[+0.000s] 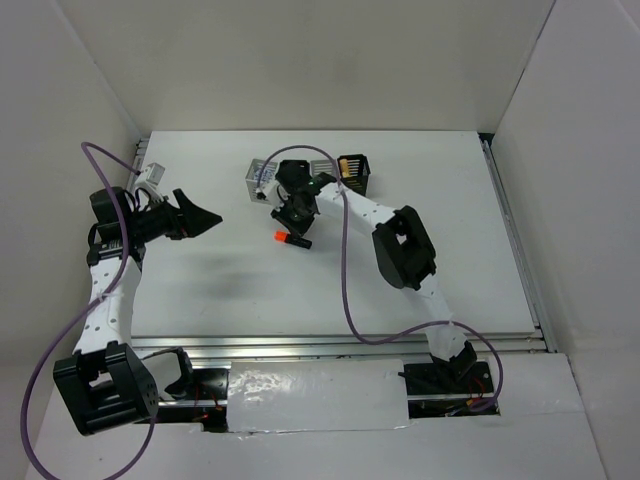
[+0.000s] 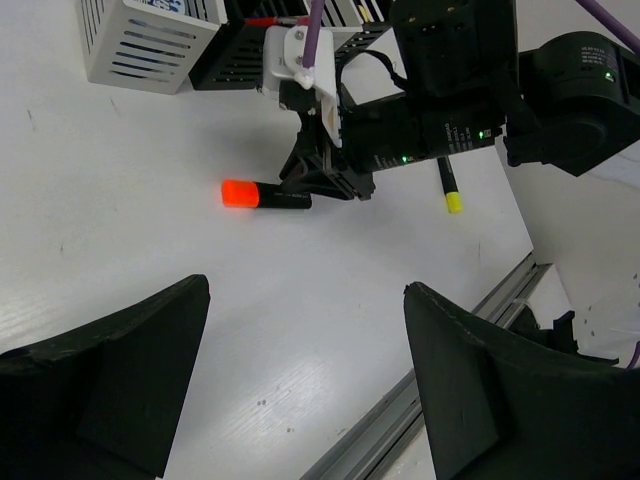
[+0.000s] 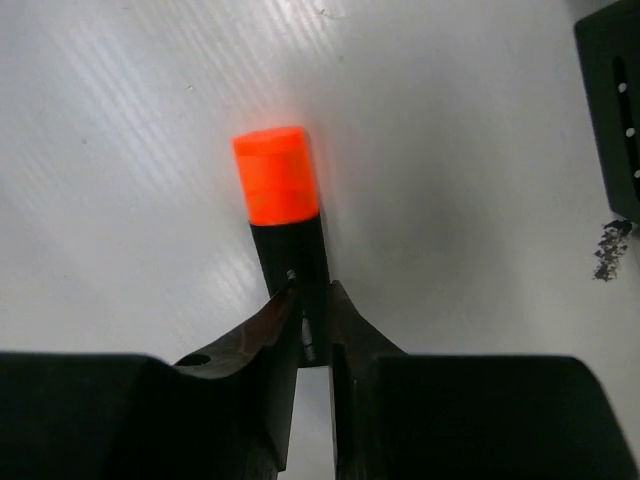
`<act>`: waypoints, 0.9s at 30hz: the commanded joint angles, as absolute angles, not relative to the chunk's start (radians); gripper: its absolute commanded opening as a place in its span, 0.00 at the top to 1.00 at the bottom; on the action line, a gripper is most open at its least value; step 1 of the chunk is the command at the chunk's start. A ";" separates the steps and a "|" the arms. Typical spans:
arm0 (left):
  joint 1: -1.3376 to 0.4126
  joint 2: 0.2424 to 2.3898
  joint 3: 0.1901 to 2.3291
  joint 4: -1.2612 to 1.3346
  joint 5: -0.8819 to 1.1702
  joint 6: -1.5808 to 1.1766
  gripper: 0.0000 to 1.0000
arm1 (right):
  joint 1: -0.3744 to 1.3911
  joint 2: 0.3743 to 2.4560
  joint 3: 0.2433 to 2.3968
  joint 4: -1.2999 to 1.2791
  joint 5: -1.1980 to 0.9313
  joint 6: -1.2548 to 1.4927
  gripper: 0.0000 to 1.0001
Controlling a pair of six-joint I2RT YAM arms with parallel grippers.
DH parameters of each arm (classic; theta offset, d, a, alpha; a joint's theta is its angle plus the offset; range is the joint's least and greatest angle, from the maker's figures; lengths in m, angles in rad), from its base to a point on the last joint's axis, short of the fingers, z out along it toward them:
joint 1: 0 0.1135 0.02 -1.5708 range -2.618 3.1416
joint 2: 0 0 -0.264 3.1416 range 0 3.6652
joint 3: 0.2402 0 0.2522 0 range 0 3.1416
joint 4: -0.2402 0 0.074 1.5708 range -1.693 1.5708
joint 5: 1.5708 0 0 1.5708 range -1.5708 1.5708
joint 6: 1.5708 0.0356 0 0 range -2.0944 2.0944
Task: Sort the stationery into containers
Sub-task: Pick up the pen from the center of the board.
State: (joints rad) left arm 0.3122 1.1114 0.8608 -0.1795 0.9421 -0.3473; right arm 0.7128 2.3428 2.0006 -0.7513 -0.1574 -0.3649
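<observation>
An orange-black highlighter (image 1: 291, 239) lies on the white table in front of the containers (image 1: 262, 180), a row of slatted grey and black cups at the back. My right gripper (image 1: 298, 226) is nearly shut just over its black body, not holding it. In the right wrist view the fingers are above the black end (image 3: 300, 262), with the orange cap pointing away. The left wrist view shows the highlighter (image 2: 265, 196) low at the table surface. A yellow-black highlighter (image 2: 449, 187) lies behind the right arm. My left gripper (image 1: 205, 218) is open and empty at the left.
The black end cup (image 1: 355, 173) holds a few items. A black cup's wall (image 3: 612, 100) shows at the right wrist view's top right. Metal rails (image 1: 340, 345) run along the near table edge. White walls enclose the table.
</observation>
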 commanded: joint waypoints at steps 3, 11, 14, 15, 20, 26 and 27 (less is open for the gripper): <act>0.321 1.104 0.884 -0.163 0.977 -0.345 0.09 | 0.732 2.261 1.886 -0.851 -0.209 -0.414 0.79; 0.324 1.097 0.874 -0.158 0.992 -0.345 0.09 | 0.801 2.117 1.675 -0.826 -0.094 -0.492 0.56; 0.324 1.097 0.876 -0.155 0.997 -0.345 0.09 | 0.808 2.102 1.693 -0.819 -0.092 -0.494 0.48; 0.324 1.095 0.876 -0.158 1.000 -0.336 0.09 | 0.810 2.102 1.735 -0.833 -0.094 -0.494 0.47; 0.324 1.097 0.873 -0.146 1.020 -0.331 0.09 | 0.825 2.152 1.879 -0.862 -0.063 -0.560 0.35; 0.325 1.108 0.870 -0.146 1.049 -0.324 0.09 | 0.831 2.307 2.106 -0.959 -0.020 -0.649 0.31; 0.325 1.106 0.870 -0.144 1.048 -0.322 0.09 | 0.833 2.318 2.112 -0.959 -0.003 -0.661 0.32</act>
